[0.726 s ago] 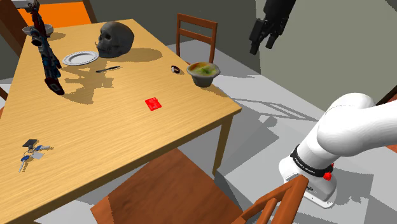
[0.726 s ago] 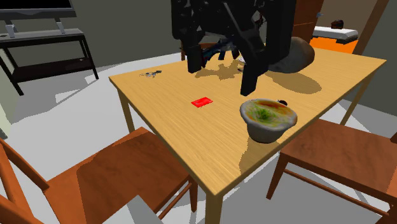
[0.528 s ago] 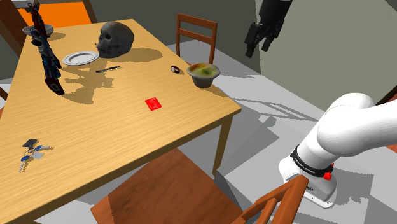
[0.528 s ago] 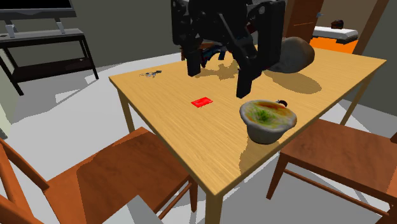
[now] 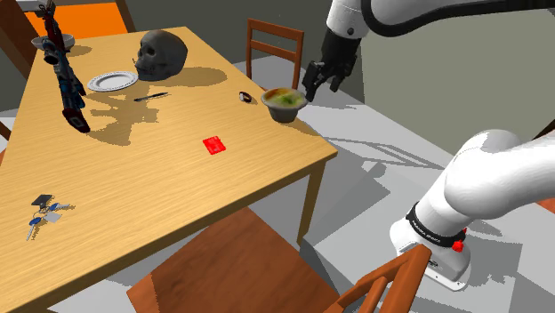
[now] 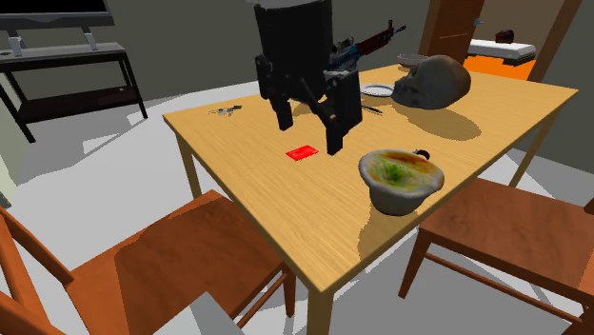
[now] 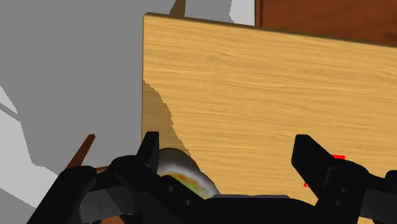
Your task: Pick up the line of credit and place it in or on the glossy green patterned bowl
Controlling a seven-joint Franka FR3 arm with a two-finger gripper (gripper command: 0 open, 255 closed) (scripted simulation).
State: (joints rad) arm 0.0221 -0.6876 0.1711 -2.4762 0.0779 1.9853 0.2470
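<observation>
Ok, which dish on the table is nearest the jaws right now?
The green-patterned bowl at the edge of the table, close by the jaws; the white plate lies far off by the skull.

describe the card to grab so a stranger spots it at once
On the wooden table, look at the bare middle stretch between the green-patterned bowl and the bunch of keys. A small card lies there alone, flat and bright red; nothing else near it is flat or red.
</observation>
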